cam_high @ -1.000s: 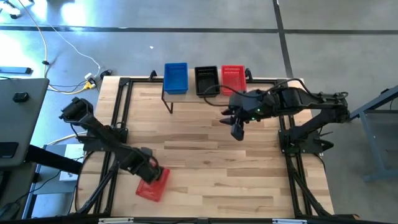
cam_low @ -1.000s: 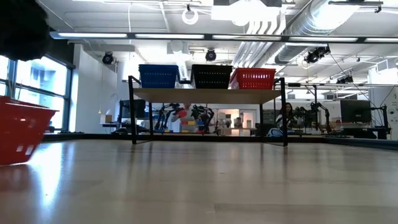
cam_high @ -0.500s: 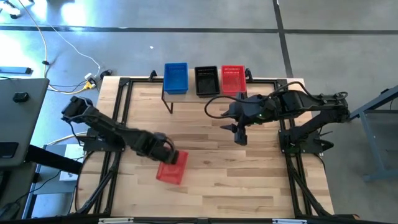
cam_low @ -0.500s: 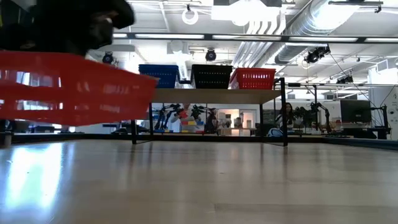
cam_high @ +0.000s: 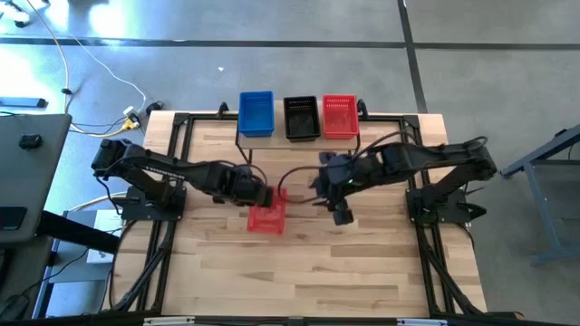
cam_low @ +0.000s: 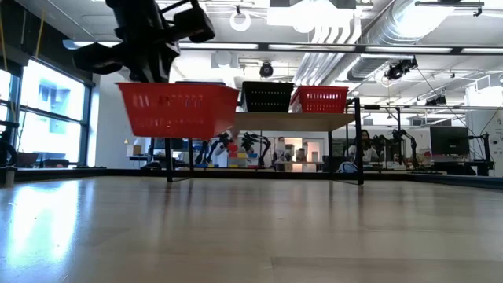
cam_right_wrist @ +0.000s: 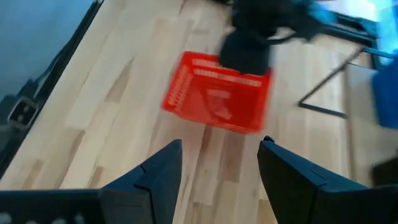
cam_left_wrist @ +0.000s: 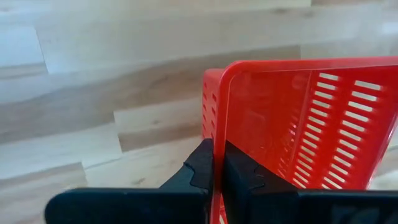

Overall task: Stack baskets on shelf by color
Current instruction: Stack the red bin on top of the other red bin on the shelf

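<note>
**benchwatcher:** So where's this at? Nearest thing I can make out is a red basket (cam_high: 266,215) hanging in mid-air over the middle of the table (cam_high: 362,272), with the left gripper (cam_high: 256,195) pinched tight on its rim. In the left wrist view the fingers (cam_left_wrist: 205,168) sit either side of the wall.

**plankfan:** Yep, and the right gripper (cam_high: 342,215) is just beside it, partly open with nothing in it, pointing at that basket. Looks to me like a handoff or a carry toward the back.

**benchwatcher:** And further off?

**plankfan:** The shelf (cam_low: 267,119) at the far edge has blue (cam_high: 256,113), black (cam_high: 301,117) and red (cam_high: 339,116) side by side. No other loose baskets in sight, so I'd guess this red one is the last, headed for the red spot.
</note>
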Robot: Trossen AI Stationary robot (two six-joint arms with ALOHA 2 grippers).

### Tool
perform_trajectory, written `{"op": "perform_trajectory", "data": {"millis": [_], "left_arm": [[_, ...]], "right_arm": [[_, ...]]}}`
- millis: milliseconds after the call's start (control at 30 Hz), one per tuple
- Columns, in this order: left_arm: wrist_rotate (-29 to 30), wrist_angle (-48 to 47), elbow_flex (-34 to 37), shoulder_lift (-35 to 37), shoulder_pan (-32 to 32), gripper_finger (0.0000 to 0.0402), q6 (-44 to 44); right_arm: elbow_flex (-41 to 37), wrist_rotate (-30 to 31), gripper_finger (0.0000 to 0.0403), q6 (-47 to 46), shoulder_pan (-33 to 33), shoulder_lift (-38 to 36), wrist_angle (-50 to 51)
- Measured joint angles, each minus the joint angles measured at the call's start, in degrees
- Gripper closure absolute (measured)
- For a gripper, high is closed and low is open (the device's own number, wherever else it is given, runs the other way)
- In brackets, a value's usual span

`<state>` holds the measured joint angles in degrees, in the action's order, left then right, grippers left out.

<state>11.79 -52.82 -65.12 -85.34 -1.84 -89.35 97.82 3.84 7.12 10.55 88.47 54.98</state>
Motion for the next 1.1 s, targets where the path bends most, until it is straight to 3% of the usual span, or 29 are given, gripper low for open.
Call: {"op": "perform_trajectory", "data": {"millis": [467, 1100], "left_arm": [[-0.7, 6.1, -3.0, 0.0, 8.6, 0.0397, 5.2], [-3.3, 11.1, -3.1, 0.0, 9.6, 0.0397, 6.1]], "right_arm": [[0.0, -1.9, 0.0210, 8.6, 3.6, 9.9, -5.1], [0.0, 5.5, 0.0210, 2.7, 3.0, 20.3, -6.0]]}}
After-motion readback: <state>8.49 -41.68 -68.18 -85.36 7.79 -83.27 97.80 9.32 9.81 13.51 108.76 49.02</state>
